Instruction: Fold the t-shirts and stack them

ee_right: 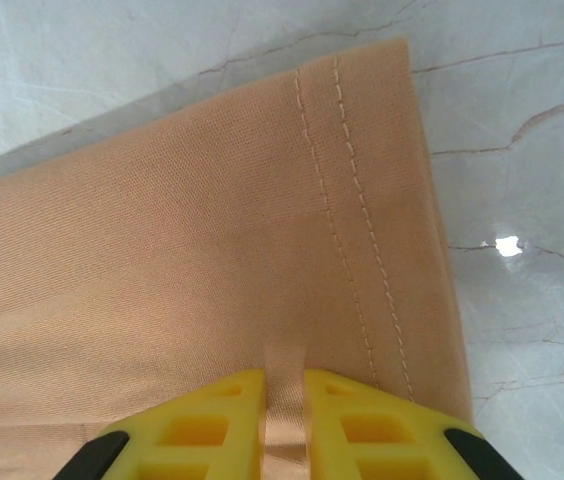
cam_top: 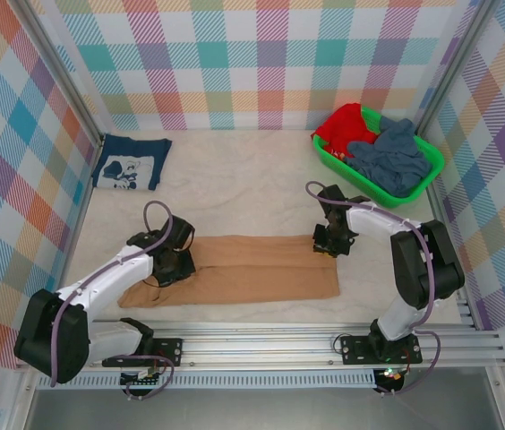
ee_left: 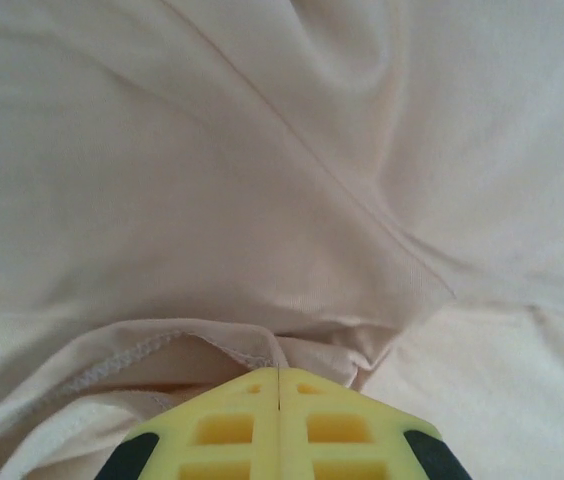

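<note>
Presently the left hand (cam_top: 174,262) is closed tight, its yellow fingertips (ee_left: 252,395) meeting with no gap. A bunched, stitched edge of the tan-orange t-shirt (cam_top: 243,269) is gathered up at their tips. In the left wrist view the cloth (ee_left: 212,180) runs away from the hand in long soft creases.

The right hand (cam_top: 329,240) is closed to a narrow slit, and a raised pinch of the same shirt (ee_right: 212,250) is caught between its fingertips (ee_right: 232,400). Its grip sits just inside the double-stitched hem (ee_right: 362,230), near a corner of the cloth.

The tan-orange t-shirt lies as a long flattened strip across the near part of the bench (cam_top: 235,170). The left hand is at its left end and the right hand at its far right corner. No print is visible on the upper face.

The navy t-shirt (cam_top: 130,163) lies folded at the far left of the bench with its white graphic up, well apart from both hands. A green basket (cam_top: 360,184) stands at the far right corner. It holds a red cloth (cam_top: 344,125) and a blue-grey cloth (cam_top: 396,157) heaped above the rim.
</note>
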Controlling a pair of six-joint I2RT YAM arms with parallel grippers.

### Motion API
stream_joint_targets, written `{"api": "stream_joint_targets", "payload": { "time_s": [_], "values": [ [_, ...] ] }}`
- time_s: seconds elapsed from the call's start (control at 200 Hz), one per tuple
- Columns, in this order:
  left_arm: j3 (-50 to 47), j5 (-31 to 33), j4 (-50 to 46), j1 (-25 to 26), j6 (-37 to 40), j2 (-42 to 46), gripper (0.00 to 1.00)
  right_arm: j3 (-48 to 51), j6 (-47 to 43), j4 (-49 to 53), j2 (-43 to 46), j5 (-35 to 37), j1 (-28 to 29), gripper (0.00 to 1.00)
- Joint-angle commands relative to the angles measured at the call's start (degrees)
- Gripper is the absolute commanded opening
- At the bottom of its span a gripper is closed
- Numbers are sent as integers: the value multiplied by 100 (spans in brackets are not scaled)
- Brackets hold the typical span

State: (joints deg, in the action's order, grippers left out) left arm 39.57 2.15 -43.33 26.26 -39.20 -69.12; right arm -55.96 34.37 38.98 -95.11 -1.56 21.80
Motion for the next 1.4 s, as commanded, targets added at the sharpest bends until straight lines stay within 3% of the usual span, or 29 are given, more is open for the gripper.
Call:
{"api": "stream_joint_targets", "payload": {
  "time_s": [0.0,0.415,0.635,1.0,1.4],
  "values": [
    [79,-189,-501,254,-122,164,0,-64,105,70,-59,42,42,17],
    [-153,-454,-161,950,-602,52,0,-208,87,135,-123,68,52,17],
    [-38,-207,-151,1205,-545,-319,0,-187,93,156,-113,53,68,17],
    [905,933,-966,1408,-85,-511,0,-134,70,165,-68,60,76,17],
    [758,702,-491,1693,-87,-1125,0,-160,87,155,-100,63,79,17]
  ]
}}
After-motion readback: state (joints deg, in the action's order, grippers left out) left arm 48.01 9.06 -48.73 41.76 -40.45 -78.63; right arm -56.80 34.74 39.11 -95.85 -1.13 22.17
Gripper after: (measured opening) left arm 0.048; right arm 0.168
